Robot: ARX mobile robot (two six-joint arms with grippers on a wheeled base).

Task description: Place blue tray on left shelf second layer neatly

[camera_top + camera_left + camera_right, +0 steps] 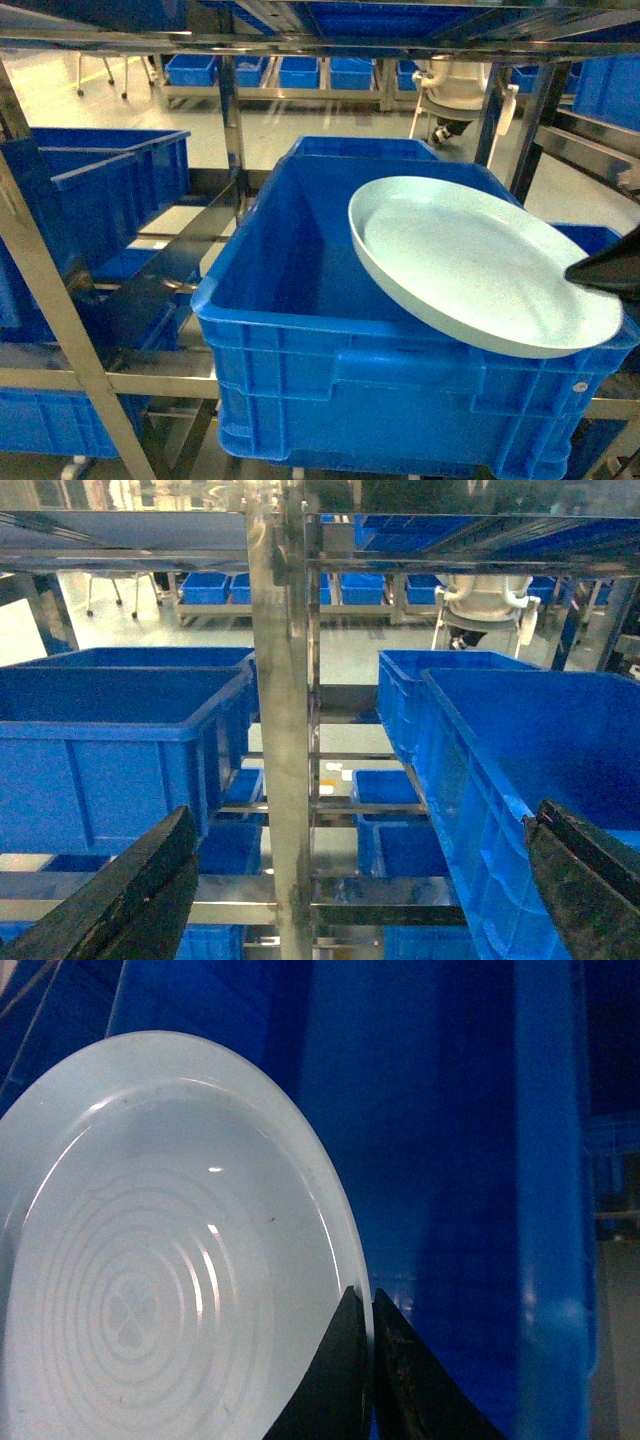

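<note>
The blue tray (pixel 470 260) is a pale blue round dish, held tilted above the right part of a large dark-blue crate (pixel 300 330). My right gripper (pixel 605 272) comes in from the right edge of the head view. In the right wrist view its two black fingers are shut on the rim of the tray (pixel 150 1260), gripper (pixel 368 1305). My left gripper (pixel 360 880) is open with nothing between its fingers (pixel 130 890), and it faces a steel post (pixel 280 730). The left shelf (pixel 60 378) shows steel rails and posts; which tier is the second layer I cannot tell.
A dark-blue crate (pixel 100 190) sits on the left rack, with more crates below (pixel 50 420) and behind (pixel 360 148). A steel rail (pixel 300 42) runs overhead. A white machine (pixel 460 90) stands on the floor beyond.
</note>
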